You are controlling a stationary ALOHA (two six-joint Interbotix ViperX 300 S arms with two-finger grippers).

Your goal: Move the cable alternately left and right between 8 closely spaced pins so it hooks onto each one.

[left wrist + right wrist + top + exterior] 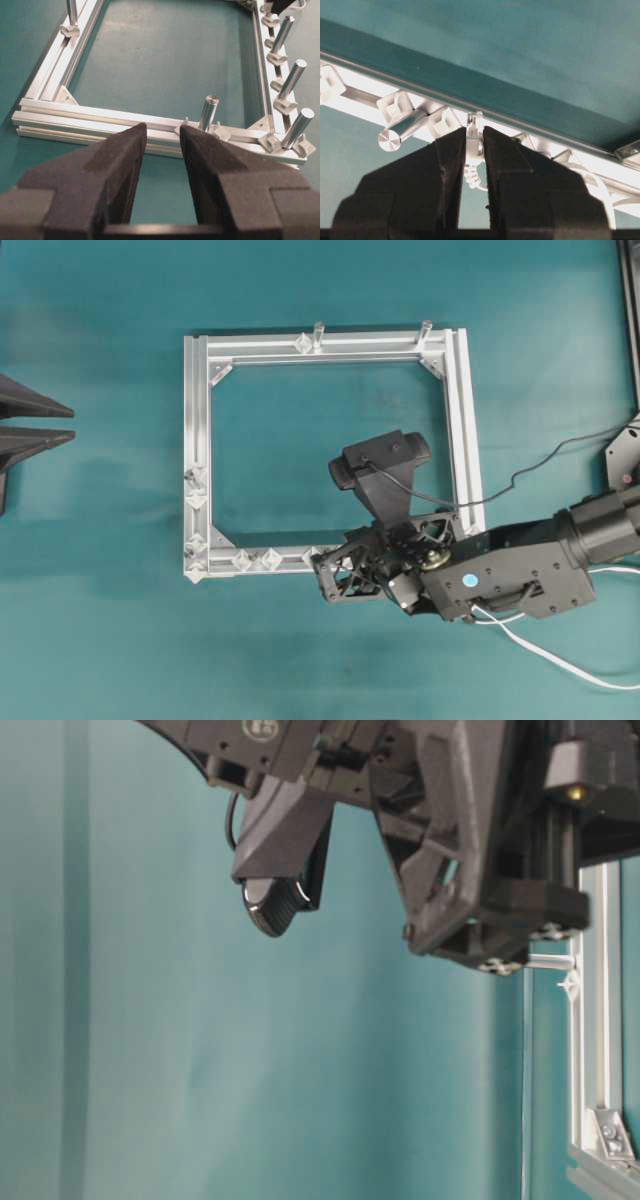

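My right gripper [474, 134] is shut on the small clear plug [474, 145] of the cable, held right against the frame's near rail. The white cable [560, 662] trails back under the right arm, and a loop of it [600, 189] lies beside the rail. In the overhead view the right gripper [322, 575] hovers over the bottom rail, just right of two diamond pins [256, 560]. More pins [196, 498] sit on the left rail. Square pin bases [395, 107] show left of the plug. My left gripper [161, 132] stands open and holds nothing, short of the frame [200, 390].
Two taller metal posts [318, 335] rise from the frame's far rail. Upright posts [208, 112] stand just beyond the left fingertips. A black wire [540, 465] runs from the right arm's camera. The teal table [100, 620] has free room left of and in front of the frame.
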